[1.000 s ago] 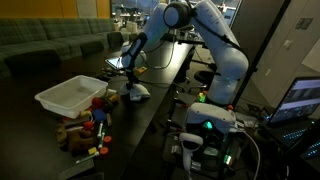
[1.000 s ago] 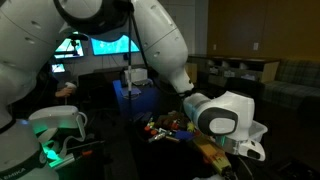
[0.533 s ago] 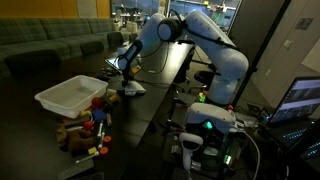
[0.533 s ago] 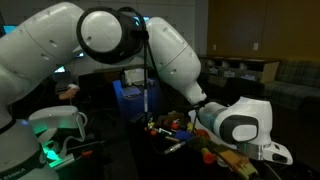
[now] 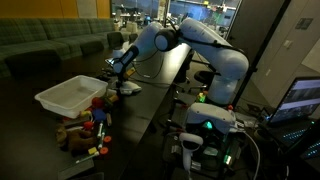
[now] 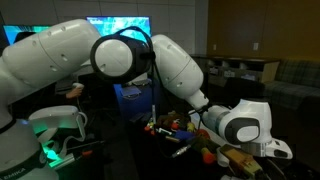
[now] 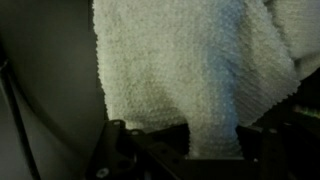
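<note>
On dark tabletop, at about 2 o'clock from bin: towel, white, bunched into a small soft heap. Just above its 10 o'clock edge, gripper, black, angled down at the end of a pale, smooth, rounded arm. Seen from the wrist view: towel of thick terry, nubbly loops all over, cream-white, with soft rounded edges, filling the view from 12 o'clock down past centre. Long axis running 6 to 12 o'clock, narrower end tucked into gripper at 6 o'clock, broad end spreading toward 1 o'clock with a fold there. Fingers dark and hard-edged, drawn close and pinching that narrower end of cloth. In an exterior view, heap too small to tell any long axis. Bin white plastic, rectangular, shallow, thin-walled. At 5 o'clock from bin, toys in a jumble, small, red, yellow and brown, visible in both exterior views.
</note>
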